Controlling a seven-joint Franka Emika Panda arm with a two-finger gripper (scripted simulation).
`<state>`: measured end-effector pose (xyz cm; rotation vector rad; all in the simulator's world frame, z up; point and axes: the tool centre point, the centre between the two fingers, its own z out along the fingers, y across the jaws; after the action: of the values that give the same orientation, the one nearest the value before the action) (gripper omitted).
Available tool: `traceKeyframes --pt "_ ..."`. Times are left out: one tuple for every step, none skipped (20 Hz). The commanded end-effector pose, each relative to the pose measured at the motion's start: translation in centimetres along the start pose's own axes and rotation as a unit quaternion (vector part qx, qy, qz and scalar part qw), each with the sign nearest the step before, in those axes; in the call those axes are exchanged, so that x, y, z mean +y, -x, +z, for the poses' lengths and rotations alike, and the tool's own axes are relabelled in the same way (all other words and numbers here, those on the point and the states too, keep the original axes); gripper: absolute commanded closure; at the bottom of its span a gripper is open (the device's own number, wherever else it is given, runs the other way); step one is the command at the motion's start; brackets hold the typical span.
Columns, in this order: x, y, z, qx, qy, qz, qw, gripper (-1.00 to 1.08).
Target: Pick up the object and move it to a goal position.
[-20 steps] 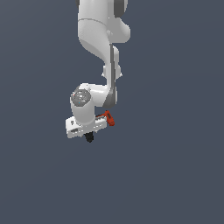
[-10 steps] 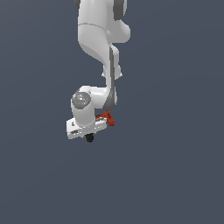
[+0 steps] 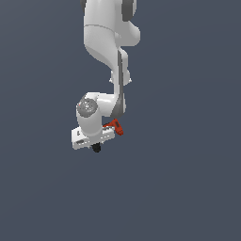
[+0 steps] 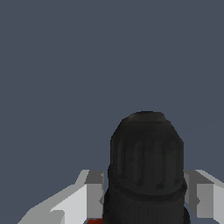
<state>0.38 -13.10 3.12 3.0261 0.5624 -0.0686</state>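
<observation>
The object is a small red-and-black tool. In the exterior view its red body [image 3: 115,126] juts out behind the white hand and its black end [image 3: 96,148] pokes out below. My gripper [image 3: 95,141] is shut on it, hardly lifted off the dark floor yet, under the white arm. In the wrist view the object's ribbed black end [image 4: 145,166] fills the space between the two grey-white fingers [image 4: 89,197], which press on either side. A sliver of red [image 4: 93,221] shows beside the black part.
Only a flat dark blue-grey background surrounds the arm [image 3: 107,42] in both views. No goal marker, table edge or other object shows.
The arm and the held object have barely shifted, perhaps slightly toward the exterior view's left. The grip is new: the fingers have since closed on the object.
</observation>
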Motion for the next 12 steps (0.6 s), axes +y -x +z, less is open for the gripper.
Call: traceKeyframes --pt "0.5 0.1 -0.7 0.001 0.001 0.001 1.0 1.08" --pt "0.7 0.2 -1.1 0.001 0.001 0.001 1.0 1.08" --pt "0.9 0.3 -1.6 0.001 0.001 0.001 1.0 1.08" --pt "1.2 0.4 -2.1 0.001 0.001 0.001 1.0 1.08" --pt "1.6 0.5 -2.7 0.001 0.001 0.001 1.0 1.08" --pt "1.9 0.7 -3.4 0.001 0.001 0.001 1.0 1.08" --pt "2.3 0.8 -4.1 0.001 0.001 0.001 1.0 1.08" --pt "2.7 0.9 -4.8 0.001 0.001 0.0 1.0 1.08" --pt "3.2 1.1 -5.7 0.001 0.001 0.0 1.0 1.08" --pt "3.7 1.3 -6.6 0.001 0.001 0.0 1.0 1.08" --pt "4.2 1.5 -7.5 0.001 0.001 0.0 1.0 1.08" --pt "4.7 1.6 -8.4 0.001 0.001 0.0 1.0 1.08"
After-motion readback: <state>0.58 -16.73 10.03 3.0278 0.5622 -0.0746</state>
